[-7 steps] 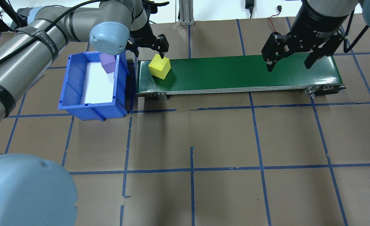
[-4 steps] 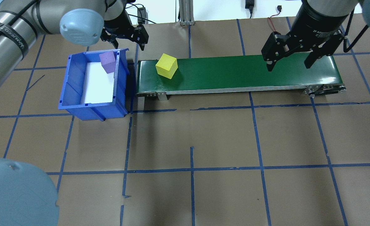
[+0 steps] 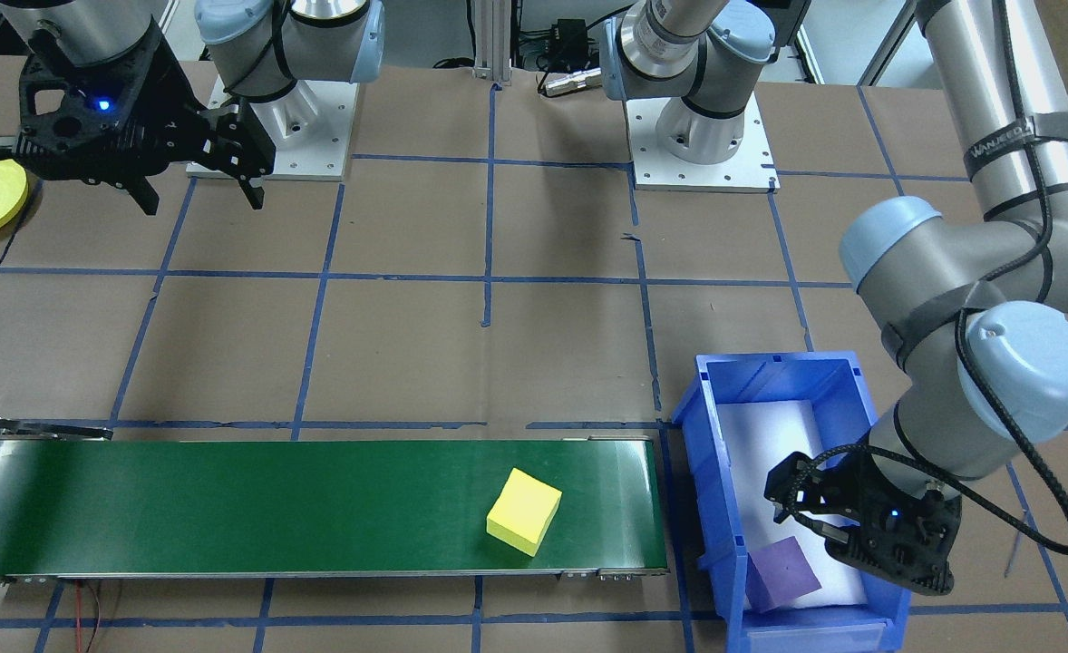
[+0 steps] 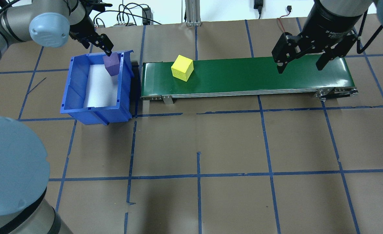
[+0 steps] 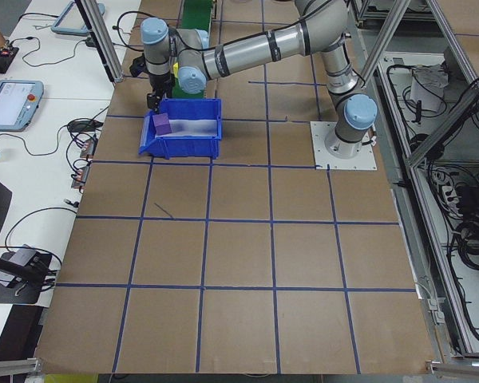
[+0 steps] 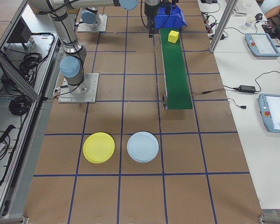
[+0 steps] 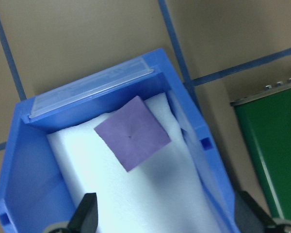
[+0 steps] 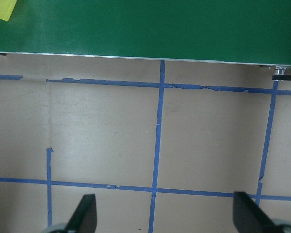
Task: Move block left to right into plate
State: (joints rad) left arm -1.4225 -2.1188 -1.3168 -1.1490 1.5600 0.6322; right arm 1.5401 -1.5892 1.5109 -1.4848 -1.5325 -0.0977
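Yellow block (image 4: pixel 182 67) on green belt (image 4: pixel 259 73), between both arms' fingers

yellow block (image 4: pixel 182 67) on green belt (image 4: pixel 263 75)

You're looking down into the blue bin (image 7: pixel 19 160), where a purple block (image 7: pixel 132 132) lies on white foam padding (image 7: pixel 150 194) near the labelled end wall. Two dark fingers (image 7: pixel 85 216) frame the bottom edge, spread wide apart, and the green conveyor belt (image 7: pixel 274 141) sits just beside the bin on the taped bench (image 7: pixel 87 43).

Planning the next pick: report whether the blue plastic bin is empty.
Not empty: the blue plastic bin holds one purple cube on white foam.
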